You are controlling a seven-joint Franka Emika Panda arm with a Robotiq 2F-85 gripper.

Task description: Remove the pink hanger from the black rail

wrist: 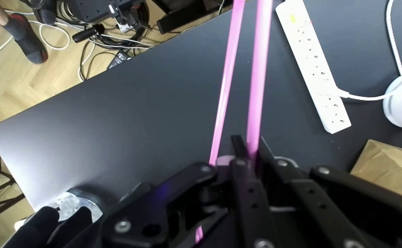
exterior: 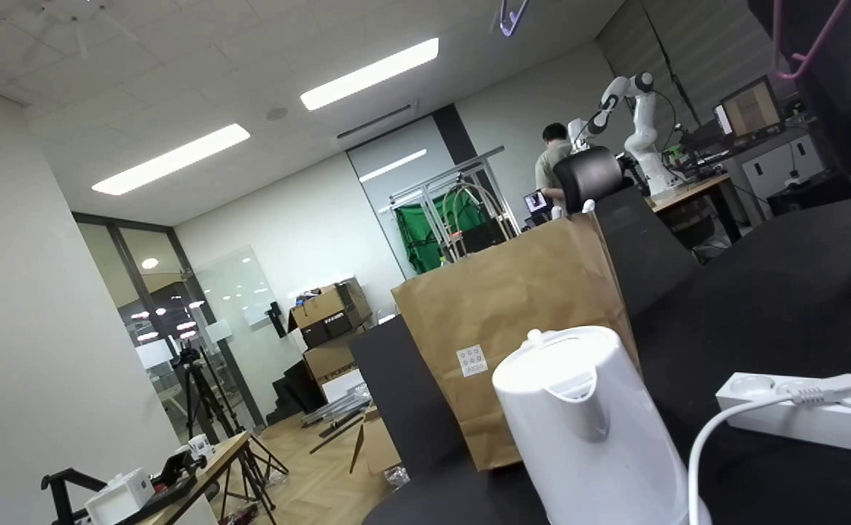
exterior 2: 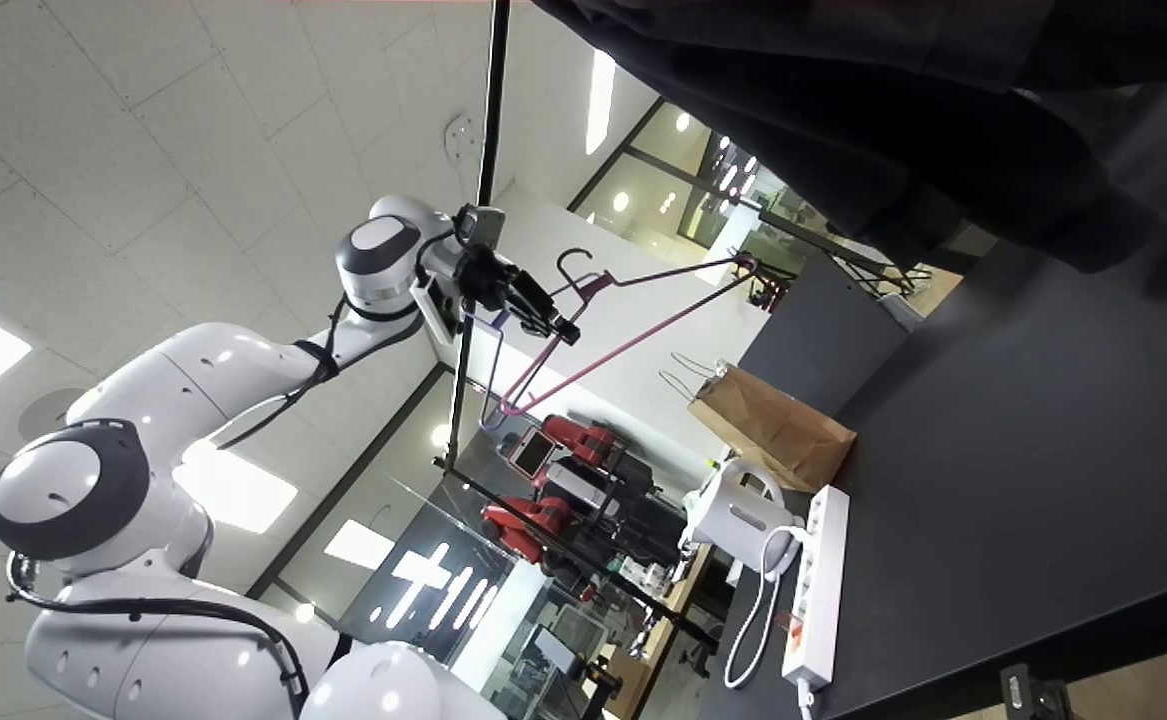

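The thin pink-magenta clothes hanger (exterior 2: 633, 343), a slender triangular outline with a dark curved hook (exterior 2: 574, 250), is up in the air near the long black rail (exterior 2: 493, 100); in an exterior view its hook shows to one side of that rail and looks free of it, though depth is hard to read. It bears no garment, so it should weigh next to nothing. The bars look like smooth plastic: probably stiff along their length, a little springy if bent, and slick enough to pivot in a pinch. The best place to take hold is high on a sloping arm close to the neck, nearest to balance; a grip out at a corner would let the whole frame swing. That is roughly where the black two-fingered Robotiq gripper (wrist: 251, 143) has it. Its jaws are drawn nearly together, parted by about the bar's thickness, and in the wrist view a pink bar runs up from between the pads, apparently pinched by both. A second pink bar passes just beside the fingers, outside the grip. The slim purple plastic hanger (exterior 2: 493, 365) shows close by, and the wide frame could snag on it.
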